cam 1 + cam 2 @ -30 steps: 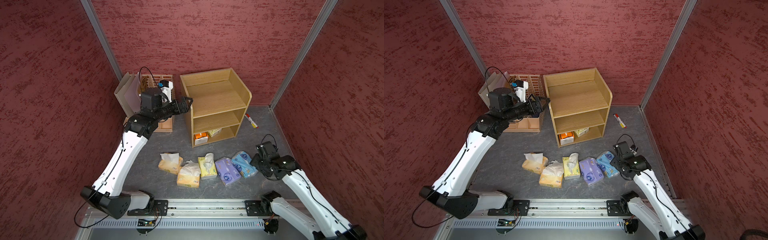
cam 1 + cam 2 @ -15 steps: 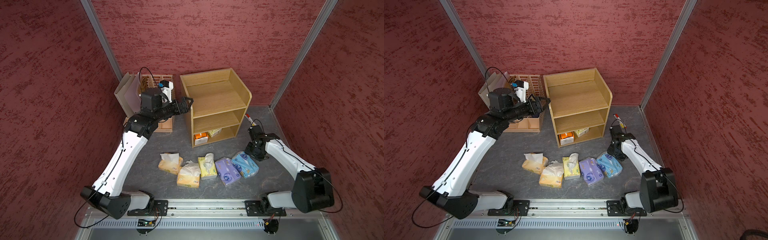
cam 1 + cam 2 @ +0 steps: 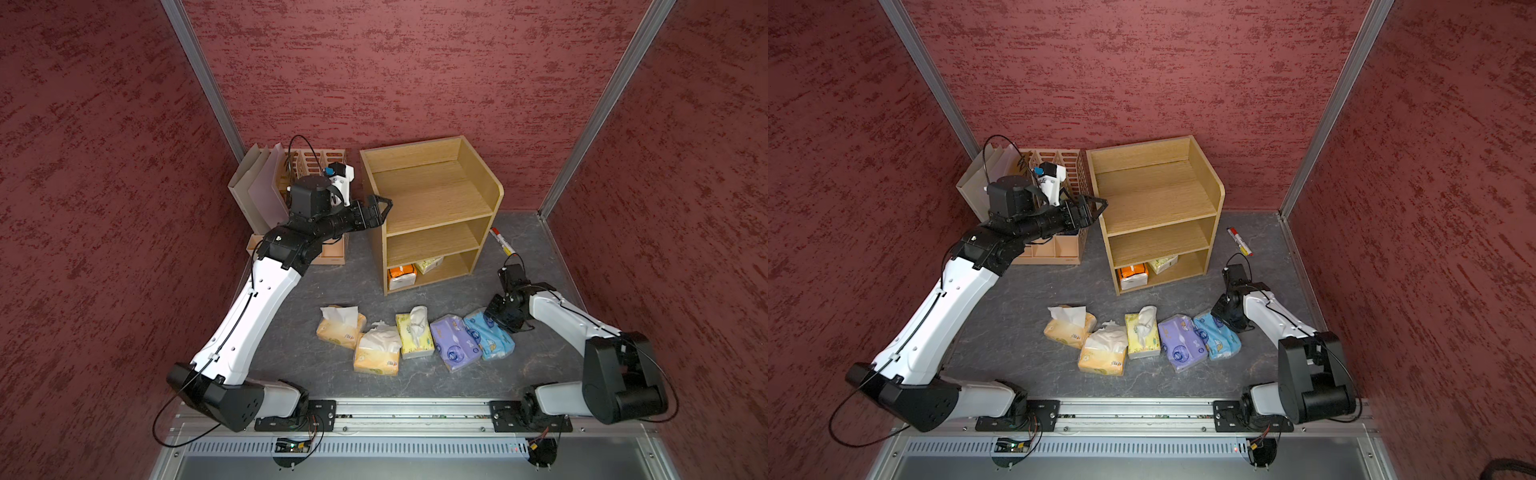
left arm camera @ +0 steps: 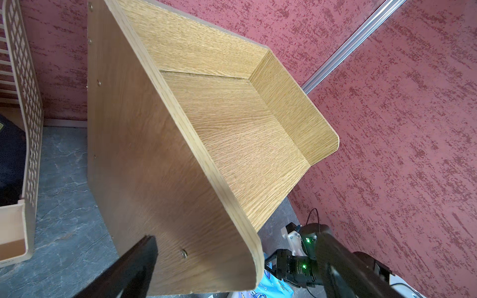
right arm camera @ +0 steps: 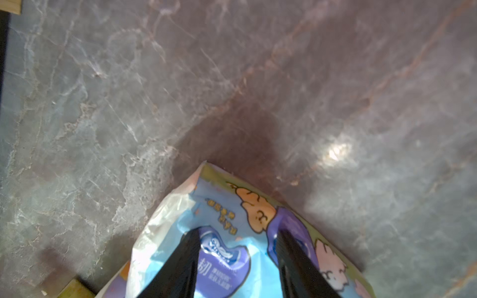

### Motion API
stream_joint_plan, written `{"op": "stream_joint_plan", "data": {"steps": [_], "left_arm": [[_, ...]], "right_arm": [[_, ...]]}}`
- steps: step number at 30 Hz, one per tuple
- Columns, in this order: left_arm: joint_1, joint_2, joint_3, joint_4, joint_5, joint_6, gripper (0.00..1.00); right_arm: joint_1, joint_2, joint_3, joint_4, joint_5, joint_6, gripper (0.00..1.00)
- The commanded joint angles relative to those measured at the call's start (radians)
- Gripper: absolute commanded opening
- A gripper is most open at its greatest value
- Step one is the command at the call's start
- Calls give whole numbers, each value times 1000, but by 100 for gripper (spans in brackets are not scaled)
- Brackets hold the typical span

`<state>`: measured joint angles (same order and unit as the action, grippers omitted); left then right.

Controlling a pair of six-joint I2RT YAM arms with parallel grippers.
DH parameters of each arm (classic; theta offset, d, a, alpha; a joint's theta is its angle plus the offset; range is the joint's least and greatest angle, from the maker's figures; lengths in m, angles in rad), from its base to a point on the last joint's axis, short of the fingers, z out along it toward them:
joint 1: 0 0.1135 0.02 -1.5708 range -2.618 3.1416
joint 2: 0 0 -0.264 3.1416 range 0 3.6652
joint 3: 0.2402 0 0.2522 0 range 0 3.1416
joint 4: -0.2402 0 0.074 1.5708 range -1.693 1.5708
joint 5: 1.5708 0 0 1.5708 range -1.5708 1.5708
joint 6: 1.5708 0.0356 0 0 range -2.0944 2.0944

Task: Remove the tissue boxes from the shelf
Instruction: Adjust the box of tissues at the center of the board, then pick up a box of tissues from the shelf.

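- In both top views, the light oak-coloured, three-tier wooden shelf (image 3: 432,199) stands at twelve o'clock on the grey marbled table (image 3: 332,286). Its top and middle tiers are bare. The bottom tier holds a soft orange-and-white tissue pack (image 3: 401,276), with a pale yellow tissue pack (image 3: 430,264) just beside it at two o'clock.
- I judge those two are what remains to take out. The tier opens toward six o'clock, and the orange-and-white tissue pack shows its short end there, its long axis running back toward twelve.
- The black right gripper (image 3: 494,318) sits low, at four o'clock from that opening, over a light blue tissue pack (image 3: 486,338) lying on the table. The black left gripper (image 3: 380,210) is high, by the shelf's top front corner. The right arm looks better placed for a level reach-in.
- In the left wrist view, the left gripper (image 4: 237,240) has its jaws wide apart astride the shelf (image 4: 232,116) side panel, clamping nothing.
- In the right wrist view, the right gripper (image 5: 238,232) has its jaws partly apart, tips on the light blue tissue pack (image 5: 232,203). The view is blurred, so I cannot tell whether they pinch it or merely rest on it.
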<state>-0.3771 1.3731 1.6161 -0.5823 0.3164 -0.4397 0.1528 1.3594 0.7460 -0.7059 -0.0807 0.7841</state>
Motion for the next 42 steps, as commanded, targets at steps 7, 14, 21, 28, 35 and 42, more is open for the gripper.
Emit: {"op": "stream_joint_plan", "data": {"steps": [7,14,21,28,35,42], "left_arm": [[-2,29,43,33,3,9,100],[-3,90,103,12,50,26,99],[-3,97,99,5,57,55,98],[-3,97,91,-4,54,68,98],[-3,79,83,-13,50,67,98],[-6,60,67,-14,50,58,99]], "right_arm": [[50,-179,88,-99,51,150,64],[74,-371,-1,173,-39,330,61],[206,-255,-63,518,3,464,60],[319,62,7,880,29,540,61],[400,271,37,1072,95,601,61],[407,380,36,1249,122,637,61]]}}
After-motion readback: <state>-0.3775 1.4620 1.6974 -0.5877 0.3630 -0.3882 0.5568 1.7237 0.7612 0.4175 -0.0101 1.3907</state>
